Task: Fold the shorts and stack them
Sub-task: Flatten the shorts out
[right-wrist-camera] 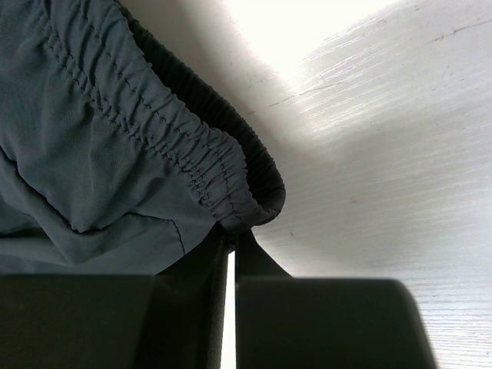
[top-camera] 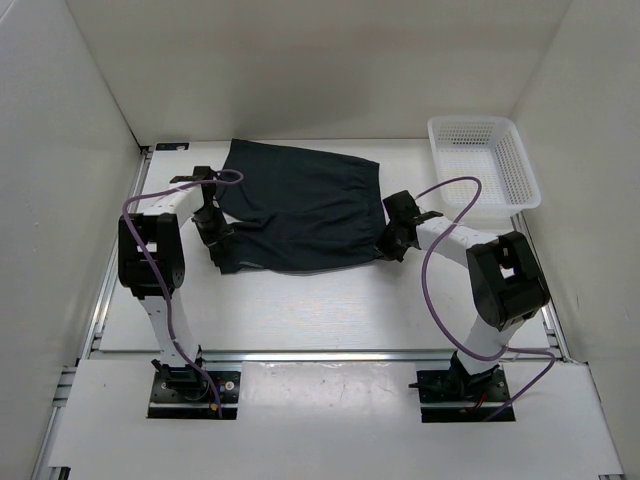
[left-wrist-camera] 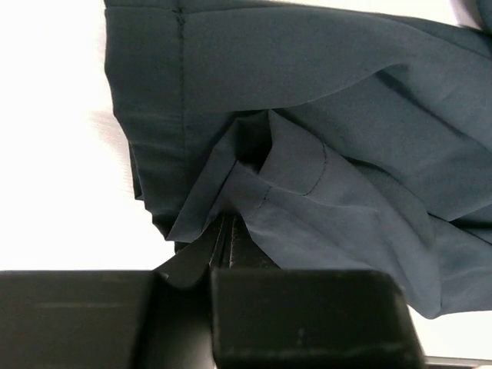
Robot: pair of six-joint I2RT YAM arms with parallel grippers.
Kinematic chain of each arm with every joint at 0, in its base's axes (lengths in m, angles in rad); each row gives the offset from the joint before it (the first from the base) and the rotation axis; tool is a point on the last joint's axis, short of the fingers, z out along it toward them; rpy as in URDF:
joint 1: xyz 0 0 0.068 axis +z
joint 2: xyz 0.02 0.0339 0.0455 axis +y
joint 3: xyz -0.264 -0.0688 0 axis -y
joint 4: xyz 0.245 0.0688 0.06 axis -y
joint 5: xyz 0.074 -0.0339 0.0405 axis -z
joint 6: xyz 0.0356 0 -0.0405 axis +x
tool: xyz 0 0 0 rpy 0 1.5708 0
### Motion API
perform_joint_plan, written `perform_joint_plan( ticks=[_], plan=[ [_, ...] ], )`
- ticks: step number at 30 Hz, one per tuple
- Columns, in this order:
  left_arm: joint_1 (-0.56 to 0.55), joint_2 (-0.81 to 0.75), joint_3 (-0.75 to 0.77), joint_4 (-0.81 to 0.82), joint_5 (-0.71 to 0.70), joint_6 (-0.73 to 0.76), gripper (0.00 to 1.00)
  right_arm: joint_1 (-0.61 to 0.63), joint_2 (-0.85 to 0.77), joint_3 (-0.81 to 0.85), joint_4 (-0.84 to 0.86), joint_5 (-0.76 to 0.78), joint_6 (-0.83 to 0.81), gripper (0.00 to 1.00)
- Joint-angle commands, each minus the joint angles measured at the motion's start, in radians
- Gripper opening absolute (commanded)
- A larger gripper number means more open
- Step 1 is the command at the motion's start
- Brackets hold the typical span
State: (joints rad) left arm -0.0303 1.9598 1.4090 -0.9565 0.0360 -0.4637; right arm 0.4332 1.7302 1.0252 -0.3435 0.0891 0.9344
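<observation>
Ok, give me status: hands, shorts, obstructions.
Left hand shut on leg hem. Right hand shut on waistband corner. Shorts spread on table, unfolded. White basket beyond right arm, not obstructing.

The shorts (left-wrist-camera: 323, 108) run past the left wrist view's top and right edges. Their folds lie behind the tips of the left gripper (left-wrist-camera: 224, 240).

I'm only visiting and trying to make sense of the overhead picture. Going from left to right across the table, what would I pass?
left gripper → dark shorts → right gripper → white mesh basket
</observation>
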Motion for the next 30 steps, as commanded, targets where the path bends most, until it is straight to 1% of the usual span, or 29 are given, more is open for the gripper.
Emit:
perform_joint_plan(
  ticks=[1, 8, 13, 14, 15, 17, 18, 22, 24, 26, 30],
  plan=[
    [-0.005, -0.052, 0.031, 0.015, -0.034, 0.003, 0.10, -0.001, 0.009, 0.035, -0.017, -0.002, -0.013, 0.00],
    [-0.005, -0.163, 0.065, -0.028, -0.064, -0.006, 0.10, -0.001, -0.009, 0.035, -0.026, 0.017, -0.022, 0.00],
    [-0.005, -0.199, 0.076, -0.041, -0.054, -0.006, 0.10, -0.001, -0.009, 0.035, -0.026, 0.017, -0.022, 0.00],
    [-0.005, -0.190, 0.076, -0.041, -0.054, -0.006, 0.13, -0.001, -0.009, 0.035, -0.026, 0.017, -0.022, 0.00],
    [-0.005, -0.156, 0.076, -0.041, -0.054, 0.003, 0.24, -0.001, -0.009, 0.035, -0.026, 0.017, -0.022, 0.00],
    [-0.005, -0.119, 0.065, -0.041, -0.022, 0.013, 0.36, -0.001, -0.009, 0.035, -0.026, 0.017, -0.022, 0.00],
    [-0.005, -0.093, 0.056, -0.025, -0.012, 0.013, 0.49, -0.001, -0.009, 0.035, -0.026, 0.017, -0.022, 0.00],
    [-0.014, -0.055, 0.032, 0.002, 0.001, 0.013, 0.56, -0.001, -0.009, 0.035, -0.026, 0.017, -0.022, 0.00],
    [-0.014, -0.039, 0.031, 0.012, 0.001, 0.013, 0.56, -0.001, -0.009, 0.035, -0.026, 0.017, -0.022, 0.00],
    [-0.023, -0.018, 0.031, 0.012, 0.001, 0.013, 0.53, -0.001, -0.009, 0.035, -0.026, 0.017, -0.022, 0.00],
    [-0.033, -0.006, 0.031, 0.012, 0.001, 0.013, 0.49, -0.001, -0.009, 0.035, -0.026, 0.008, -0.031, 0.00]
  ],
)
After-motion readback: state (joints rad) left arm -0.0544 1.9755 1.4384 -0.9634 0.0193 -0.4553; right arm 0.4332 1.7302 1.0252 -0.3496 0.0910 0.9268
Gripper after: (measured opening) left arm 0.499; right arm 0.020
